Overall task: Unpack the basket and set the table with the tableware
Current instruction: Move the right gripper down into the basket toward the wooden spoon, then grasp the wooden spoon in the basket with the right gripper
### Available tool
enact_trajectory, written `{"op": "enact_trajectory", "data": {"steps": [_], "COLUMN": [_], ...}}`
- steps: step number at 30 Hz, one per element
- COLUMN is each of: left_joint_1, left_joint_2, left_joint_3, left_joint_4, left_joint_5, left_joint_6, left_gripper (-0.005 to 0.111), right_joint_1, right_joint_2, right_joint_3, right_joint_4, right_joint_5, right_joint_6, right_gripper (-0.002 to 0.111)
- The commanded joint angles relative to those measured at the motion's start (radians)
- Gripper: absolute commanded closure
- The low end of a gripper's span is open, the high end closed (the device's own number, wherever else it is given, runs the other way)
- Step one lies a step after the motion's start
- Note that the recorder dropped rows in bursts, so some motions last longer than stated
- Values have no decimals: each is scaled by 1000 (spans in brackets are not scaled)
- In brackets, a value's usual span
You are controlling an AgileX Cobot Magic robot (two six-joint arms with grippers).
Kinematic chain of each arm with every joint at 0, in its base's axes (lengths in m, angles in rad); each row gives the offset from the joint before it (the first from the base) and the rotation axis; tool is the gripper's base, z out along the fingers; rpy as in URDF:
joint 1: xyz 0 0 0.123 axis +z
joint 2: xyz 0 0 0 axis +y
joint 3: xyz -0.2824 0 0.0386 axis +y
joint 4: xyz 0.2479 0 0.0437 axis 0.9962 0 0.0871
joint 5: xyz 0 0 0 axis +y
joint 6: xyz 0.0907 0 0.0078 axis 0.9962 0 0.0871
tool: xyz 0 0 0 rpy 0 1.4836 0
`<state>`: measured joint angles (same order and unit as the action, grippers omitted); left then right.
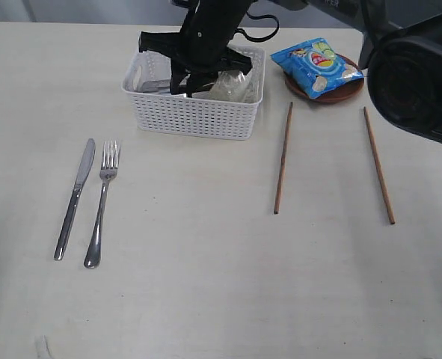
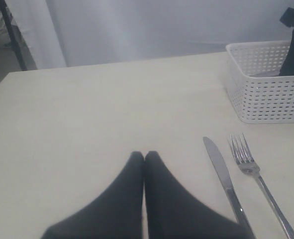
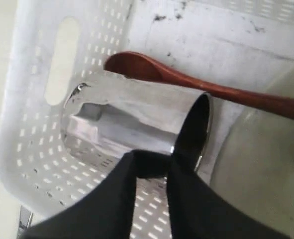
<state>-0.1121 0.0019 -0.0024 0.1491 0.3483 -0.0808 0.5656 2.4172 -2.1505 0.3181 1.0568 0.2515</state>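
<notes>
Now, down in the basket (image 3: 37,124), the steel cup (image 3: 132,119) lies on its side with its dark mouth turned toward the bowl (image 3: 256,169). The red spoon (image 3: 186,82) rests on the basket floor just behind it. The right pincer (image 3: 156,157) is right at the cup's lip, jaws narrow, one fingertip (image 3: 134,162) against the outer wall and the other at the opening. Whether they actually clamp the rim, I cannot tell. From the exterior view, that arm plunges into the basket from above and hides most of what's inside. The basket itself sits toward the far side of the table (image 1: 206,284).

Moving outward, the knife (image 1: 75,198) and fork (image 1: 102,202) lie side by side on the left, close together but not touching. On the right, one chopstick (image 1: 283,158) lies near the basket and a second chopstick (image 1: 378,166) lies well apart from it. Beyond them, the brown plate (image 1: 340,93) carries a blue chip bag (image 1: 316,66).

Over on the left, the left pincer (image 2: 144,155) hangs above bare table, tips pressed together and empty, with the knife just beside it.
</notes>
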Motion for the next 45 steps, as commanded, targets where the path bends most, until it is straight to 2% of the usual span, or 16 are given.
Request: {"op": "enact_trajectory", "data": {"steps": [1,10,22,29,32,36,38,41,45], "left_joint_1": [-6,-6,-6,-6,-6,-6,-6,-6,-6], "left_joint_2": [-2,-2,-2,-2,-2,-2,-2,-2,-2], "left_joint_3": [2,2,2,2,2,2,2,2,2], "left_joint_4": [4,4,4,4,4,4,4,4,4], "left_joint_5": [-1,-1,-1,-1,-1,-1,-1,-1,-1], "left_joint_6": [-2,-2,-2,-2,-2,-2,-2,-2,-2], "left_gripper": [107,107,107,107,107,107,107,107,107], "right_joint_1": [-5,-5,-5,-5,-5,-5,-5,-5,-5], "right_joint_2": [-4,-4,-4,-4,-4,-4,-4,-4,-8], "right_joint_3": [-1,-13,-102,-105,-105,-105,-105,-106,-130], "right_joint_4": [30,46,56,-103,-104,-77,-75,-96,-144], "right_joint_5": [-31,-51,-9,34,39,14,-8,-23,1], "right_joint_6": [-93,-197,-199,-139,-137,-133,-129,-195,-419], "right_gripper": [107,109,108,108,97,65,57,58,71]}}
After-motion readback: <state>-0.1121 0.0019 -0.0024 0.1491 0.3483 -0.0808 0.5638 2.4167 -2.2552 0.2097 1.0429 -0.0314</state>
